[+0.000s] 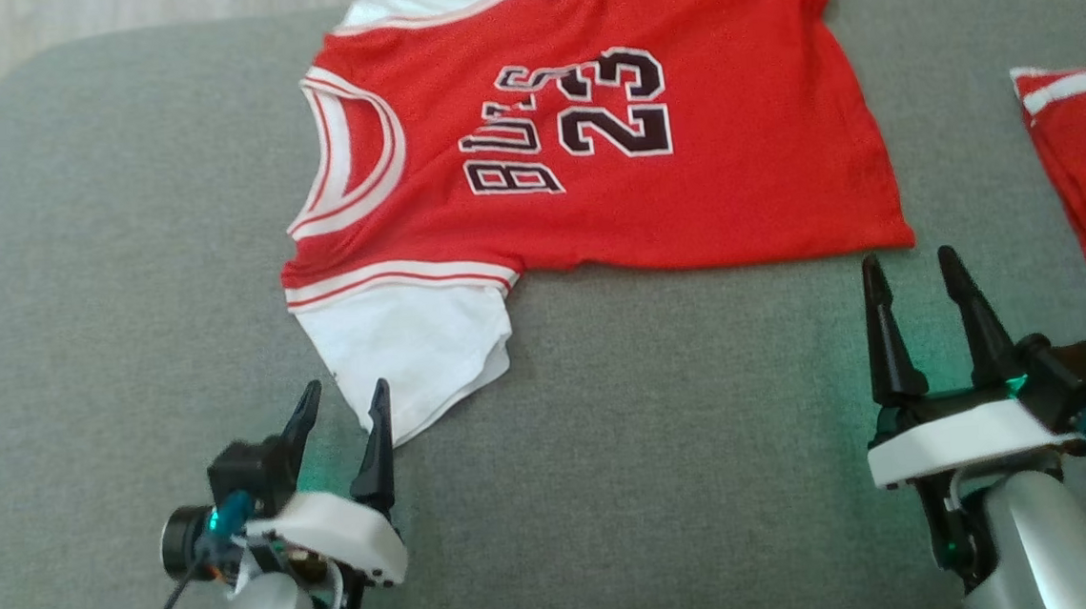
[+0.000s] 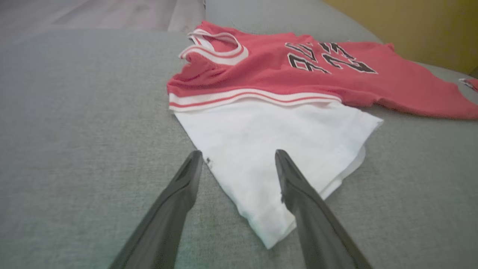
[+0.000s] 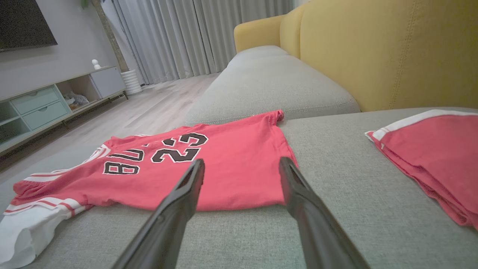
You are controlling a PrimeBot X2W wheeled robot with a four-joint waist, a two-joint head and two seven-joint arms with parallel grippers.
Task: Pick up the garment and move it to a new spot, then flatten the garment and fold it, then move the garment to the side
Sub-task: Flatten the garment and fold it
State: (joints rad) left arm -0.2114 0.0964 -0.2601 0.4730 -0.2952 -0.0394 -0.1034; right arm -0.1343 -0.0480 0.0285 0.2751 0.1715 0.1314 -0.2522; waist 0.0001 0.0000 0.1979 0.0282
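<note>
Currently left pincer [image 1: 346, 387] wide, empty, at white sleeve [image 1: 413, 352]; right pincer [image 1: 911, 260] wide, empty, near jersey [image 1: 591, 177] hem. Risk: one-layer pinch would bunch jersey rather than flatten it.

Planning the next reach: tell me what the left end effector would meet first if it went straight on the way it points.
Likely the white sleeve of the jersey: its near corner lies between the fingers of the open left end effector, though height is unclear.
</note>
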